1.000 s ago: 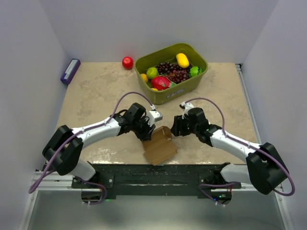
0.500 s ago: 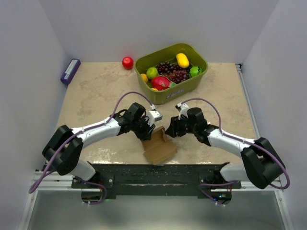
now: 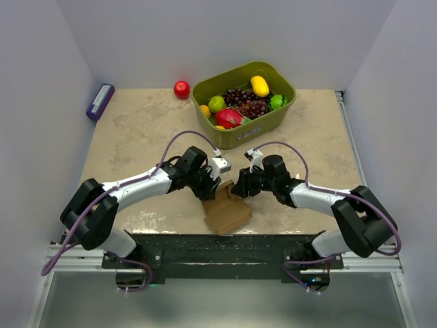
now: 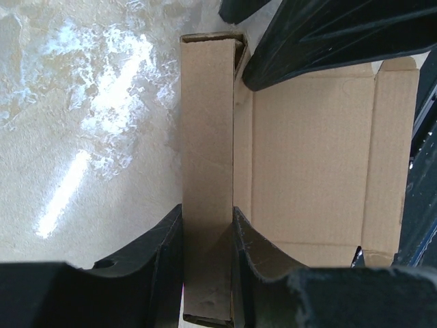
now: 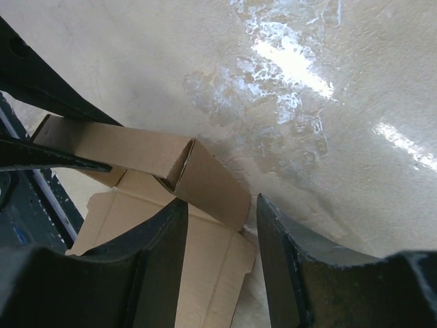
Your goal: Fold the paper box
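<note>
Left tool (image 4: 207, 229) pinches the raised side wall of the plain brown cardboard box (image 4: 314, 150); right tool (image 5: 220, 219) stands open astride its corner flap

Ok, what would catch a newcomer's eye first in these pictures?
The brown paper box at the near middle of the table draws the eye: the left gripper is shut on its raised side wall, the right gripper open around that wall's end. Behind, a green bin brims with bright fruit.
</note>
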Controlling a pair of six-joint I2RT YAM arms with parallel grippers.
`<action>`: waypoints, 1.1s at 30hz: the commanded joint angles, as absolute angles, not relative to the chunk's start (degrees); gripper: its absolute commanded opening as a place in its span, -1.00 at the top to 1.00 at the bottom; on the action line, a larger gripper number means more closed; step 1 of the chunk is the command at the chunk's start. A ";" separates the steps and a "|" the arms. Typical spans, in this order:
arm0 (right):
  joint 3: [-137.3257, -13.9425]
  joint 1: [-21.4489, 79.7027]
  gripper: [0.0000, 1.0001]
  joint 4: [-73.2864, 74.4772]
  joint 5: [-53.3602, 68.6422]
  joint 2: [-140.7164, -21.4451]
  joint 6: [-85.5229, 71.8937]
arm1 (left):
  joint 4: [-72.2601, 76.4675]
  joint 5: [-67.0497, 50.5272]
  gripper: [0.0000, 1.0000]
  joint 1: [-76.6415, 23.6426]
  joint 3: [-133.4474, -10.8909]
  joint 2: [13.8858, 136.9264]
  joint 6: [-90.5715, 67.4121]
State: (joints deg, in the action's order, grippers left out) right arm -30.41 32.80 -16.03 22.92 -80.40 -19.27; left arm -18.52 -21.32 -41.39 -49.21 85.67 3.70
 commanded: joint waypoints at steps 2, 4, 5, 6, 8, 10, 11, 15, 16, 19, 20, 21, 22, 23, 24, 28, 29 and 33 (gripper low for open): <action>-30.41 33.49 0.13 -21.79 21.80 -82.44 -17.49 | -16.79 -25.22 0.50 -41.75 -49.92 85.87 4.92; -30.41 33.57 0.18 -22.59 21.19 -82.88 -17.14 | -16.70 -25.40 0.50 -41.75 -49.83 85.96 5.10; -30.50 33.75 0.30 -22.85 20.66 -82.97 -17.05 | -16.61 -25.49 0.50 -41.84 -49.75 85.96 5.10; -30.41 33.75 0.36 -23.20 20.31 -82.97 -16.79 | -16.61 -25.49 0.50 -41.84 -49.83 85.96 5.01; -30.41 33.92 0.43 -23.47 20.13 -83.23 -16.61 | -16.61 -25.49 0.50 -41.75 -49.83 86.04 5.01; -30.32 34.19 0.48 -23.47 19.60 -83.23 -16.26 | -16.70 -25.49 0.51 -41.75 -49.92 86.31 5.10; -30.32 34.45 0.52 -23.47 19.34 -83.32 -16.17 | -16.70 -25.49 0.51 -41.84 -50.01 86.31 5.10; -30.41 35.94 0.58 -22.68 15.92 -83.23 -15.47 | -16.61 -25.66 0.51 -41.84 -50.10 86.57 5.10; -30.41 36.47 0.58 -22.50 14.95 -82.97 -15.38 | -16.52 -25.66 0.51 -41.84 -50.18 86.57 5.01; -30.85 38.67 0.61 -21.62 10.66 -82.44 -15.56 | -16.52 -25.14 0.52 -41.92 -50.18 86.66 5.01; -30.94 39.63 0.62 -21.27 9.76 -82.35 -15.73 | -16.61 -24.79 0.53 -42.18 -50.19 86.66 5.01; -31.02 40.07 0.63 -21.10 8.80 -82.27 -16.08 | -16.61 -24.35 0.53 -42.36 -50.27 86.75 5.01; -31.03 40.43 0.67 -20.92 6.35 -82.09 -16.26 | -16.70 -23.74 0.53 -42.54 -50.27 86.75 5.10; -31.11 41.47 0.68 -20.31 4.94 -81.74 -16.52 | -16.70 -22.77 0.54 -43.15 -50.19 86.84 5.18; -31.20 42.01 0.70 -20.22 3.79 -81.56 -17.05 | -16.96 -21.02 0.54 -43.68 -50.36 86.92 5.19; -30.94 44.73 0.76 -19.16 -1.30 -80.60 -18.28 | -17.14 -19.51 0.55 -44.65 -50.54 86.93 4.84; -30.94 45.17 0.77 -18.38 -3.49 -80.68 -18.63 | -17.05 -19.34 0.56 -44.65 -50.54 86.75 4.40; -30.06 46.23 0.84 -17.23 -8.60 -80.42 -20.30 | -16.35 -19.42 0.56 -44.56 -50.45 85.96 3.43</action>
State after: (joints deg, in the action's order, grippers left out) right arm -30.39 45.06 -19.03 -0.89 -81.21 -17.41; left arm -18.04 -16.01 -42.83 -49.28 86.32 3.86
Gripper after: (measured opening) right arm 0.155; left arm 0.329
